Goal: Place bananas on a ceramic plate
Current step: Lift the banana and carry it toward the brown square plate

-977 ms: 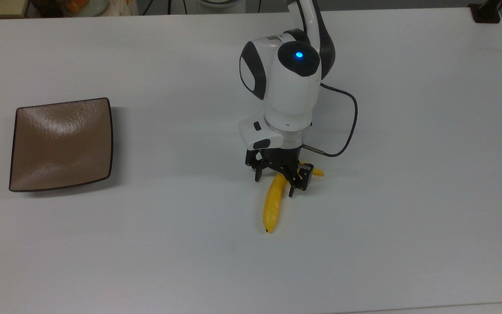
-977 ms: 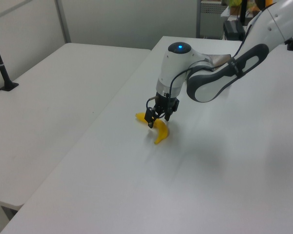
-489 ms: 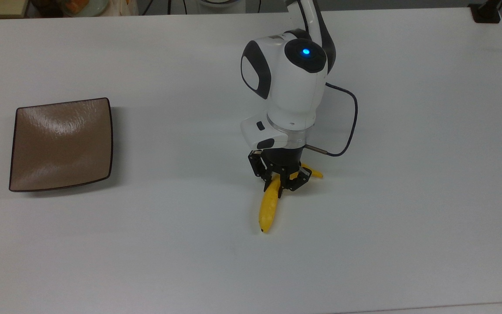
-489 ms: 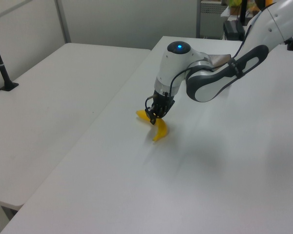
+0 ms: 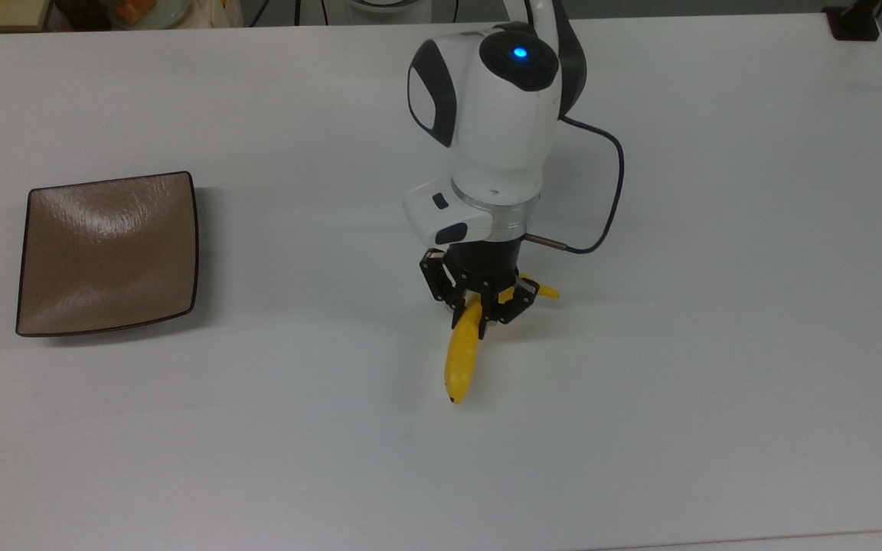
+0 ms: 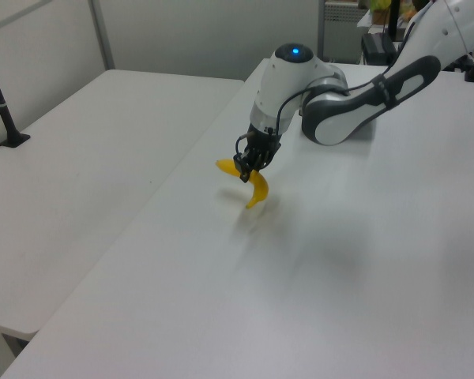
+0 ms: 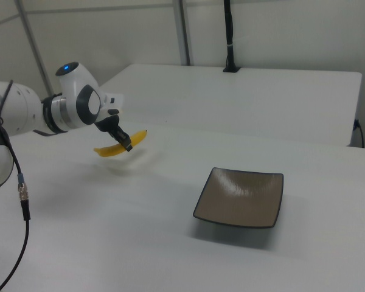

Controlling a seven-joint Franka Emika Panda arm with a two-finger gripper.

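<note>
A yellow curved banana (image 5: 462,358) hangs just above the white table, held near its middle. My gripper (image 5: 478,314) is shut on it, fingers on either side. The banana's stem end (image 5: 547,291) pokes out toward the top view's right; its dark tip points toward the bottom edge of the top view. In the left view the banana (image 6: 257,191) is off the table under the gripper (image 6: 247,169). In the right view the banana (image 7: 118,146) floats above its shadow, gripper (image 7: 126,143) clamped on it. The square brown plate (image 5: 108,252) lies at the top view's far left, bare, also plate (image 7: 243,196).
The white table (image 5: 717,344) stretches wide around the arm. A black cable (image 5: 613,191) loops off the wrist to the top view's right. A black post base (image 5: 854,23) stands at the far right corner. A second white table (image 7: 261,97) lies behind.
The fingers closed on the banana and the arm rose, lifting it off the table. It shifted slightly toward the top view's left and upper side.
</note>
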